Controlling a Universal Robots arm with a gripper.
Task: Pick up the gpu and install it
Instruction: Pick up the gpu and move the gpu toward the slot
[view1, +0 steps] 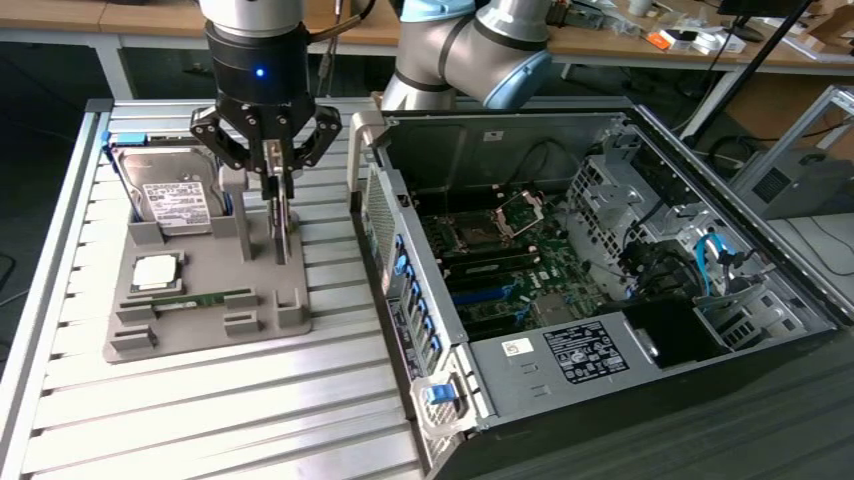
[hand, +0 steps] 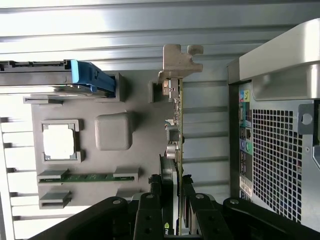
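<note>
The gpu (view1: 279, 225) hangs on edge above the grey holder (view1: 187, 335) on the slatted table, at the exterior view's left of the open computer case (view1: 561, 250). In the wrist view the gpu (hand: 178, 125) appears edge-on, its silver end bracket (hand: 177, 62) at the far end beside a holder post. My gripper (view1: 275, 185) hangs straight above it. The black fingers (hand: 152, 200) press against both faces of the card, so the gripper (hand: 173, 187) is shut on it. The card's lower edge is clear of the holder.
The holder carries a silver hard drive (view1: 174, 195) with blue rails, a CPU (view1: 156, 270) and a green memory stick (view1: 207, 298). The case's perforated rear wall (hand: 280, 150) stands close beside the card. Cables and drive cages crowd the case's far side.
</note>
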